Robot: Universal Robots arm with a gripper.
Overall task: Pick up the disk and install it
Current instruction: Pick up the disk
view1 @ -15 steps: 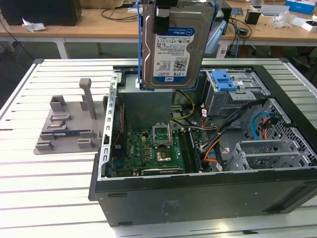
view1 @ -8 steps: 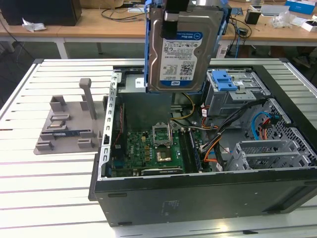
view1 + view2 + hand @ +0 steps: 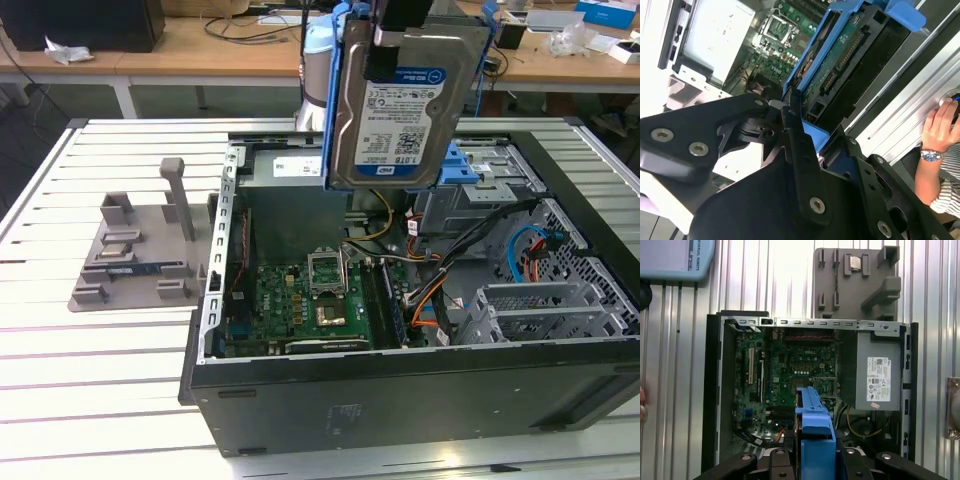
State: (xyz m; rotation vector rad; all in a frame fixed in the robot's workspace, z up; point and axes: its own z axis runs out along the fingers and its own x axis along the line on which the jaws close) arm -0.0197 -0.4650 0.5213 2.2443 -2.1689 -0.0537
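Observation:
The disk [image 3: 392,112] hangs upright above the open computer case [image 3: 400,400], its silver face and white label with a blue band turned to the exterior view. Blue plastic rails [image 3: 336,90] frame its sides. My gripper [image 3: 403,28] is shut on the disk from above, one black finger [image 3: 384,58] lying over the label's top edge. In the second wrist view the disk's green circuit-board side [image 3: 840,65] shows between my black fingers [image 3: 792,130]. In the first wrist view its blue rail edge [image 3: 815,425] sits in my gripper [image 3: 815,457], over the motherboard [image 3: 790,375].
Inside the case are a grey power-supply box [image 3: 879,372], a grey drive cage with a blue latch [image 3: 465,165], and orange and blue cables [image 3: 530,255]. A grey fixture [image 3: 135,250] lies on the slatted metal table [image 3: 90,380]. A person's hand [image 3: 940,125] rests beside the case.

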